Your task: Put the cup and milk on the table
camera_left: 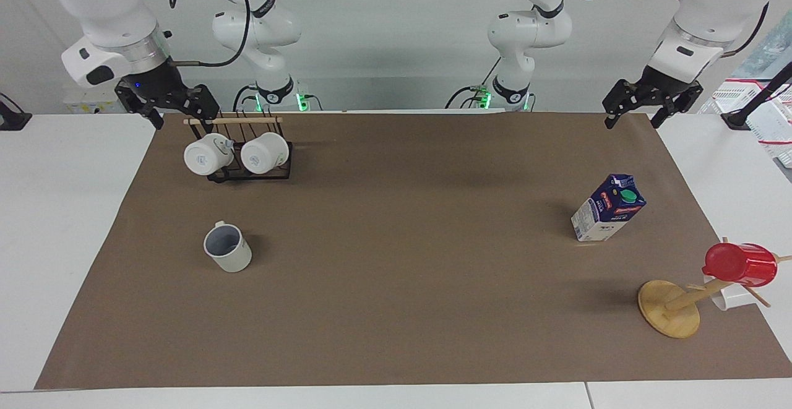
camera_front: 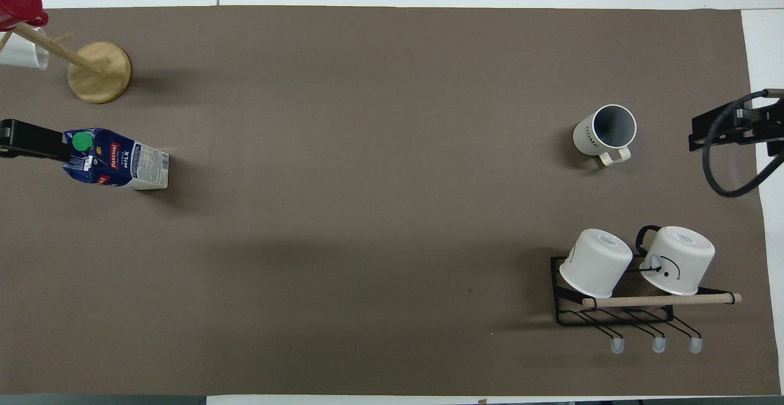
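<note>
Cup [camera_left: 228, 247] upright on counter [camera_left: 396, 310], right arm's end; milk [camera_left: 607, 208] upright at left arm's end, 3 o'clock of cup in facing view. Both end effectors, left [camera_left: 637, 114] and right [camera_left: 166, 107], hang wide, empty. Cup rigid, slick: pinch wall. Carton light, crushable: grip flat sides.

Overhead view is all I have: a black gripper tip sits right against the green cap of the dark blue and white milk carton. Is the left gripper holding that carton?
Observer: No. The facing view shows the left gripper open and raised over the edge of the brown paper sheet by the robots, well apart from the dark blue and white gable-top milk carton.
Operator: And the right gripper, beside the off-white mug with the grey-blue inside?
Observer: It holds nothing. The right gripper hangs open high above the table, and the off-white mug stands by itself on the paper.
</note>
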You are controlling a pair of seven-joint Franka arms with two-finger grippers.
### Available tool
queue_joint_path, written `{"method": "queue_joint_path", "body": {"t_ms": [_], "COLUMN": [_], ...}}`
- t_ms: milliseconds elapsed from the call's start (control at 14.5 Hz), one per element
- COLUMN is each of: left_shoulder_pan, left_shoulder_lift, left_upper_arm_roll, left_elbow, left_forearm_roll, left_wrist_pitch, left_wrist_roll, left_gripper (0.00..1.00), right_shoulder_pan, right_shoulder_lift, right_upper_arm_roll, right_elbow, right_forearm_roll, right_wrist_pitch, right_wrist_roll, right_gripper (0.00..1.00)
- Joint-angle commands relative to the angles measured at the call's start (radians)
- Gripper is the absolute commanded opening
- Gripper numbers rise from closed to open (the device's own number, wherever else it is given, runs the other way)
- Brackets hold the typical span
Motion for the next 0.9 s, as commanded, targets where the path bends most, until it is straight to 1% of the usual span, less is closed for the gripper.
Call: {"method": "queue_joint_path", "body": {"t_ms": [0,345,552,621,690,759,828], "left_shoulder_pan": [0.001,0.003,0.003,0.003,0.003,0.003,0.003], "left_shoulder_lift": [-0.021,-0.021,-0.021,-0.021,-0.021,-0.021,-0.021], "left_upper_arm_roll": [0.0,0.0,0.0,0.0,0.0,0.0,0.0], "left_elbow": [-0.023,-0.023,-0.023,-0.023,-0.023,-0.023,-0.023], "left_forearm_roll": [-0.015,-0.015,-0.014,-0.015,-0.015,-0.015,-0.015], "left_wrist_pitch": [0.011,0.012,0.011,0.012,0.011,0.011,0.011], "left_wrist_roll": [-0.008,-0.008,-0.008,-0.008,-0.008,-0.008,-0.008], "left_gripper": [1.0,1.0,1.0,1.0,1.0,1.0,1.0], "right_shoulder_pan": [-0.012,-0.021,-0.02,-0.02,-0.023,-0.038,-0.062], "right_shoulder_lift": [-0.015,-0.015,-0.044,-0.044,-0.044,-0.047,-0.047], "right_upper_arm_roll": [0.002,0.002,0.002,0.002,0.002,0.001,0.001], "right_elbow": [-0.019,-0.021,-0.09,-0.093,-0.105,-0.146,-0.182], "right_forearm_roll": [0.013,0.015,0.016,0.015,0.015,0.015,0.015], "right_wrist_pitch": [0.015,0.031,0.073,0.099,0.142,0.179,0.248], "right_wrist_roll": [-0.015,-0.02,-0.028,-0.04,-0.096,-0.189,-0.266], "right_gripper": [1.0,1.0,1.0,1.0,1.0,1.0,1.0]}}
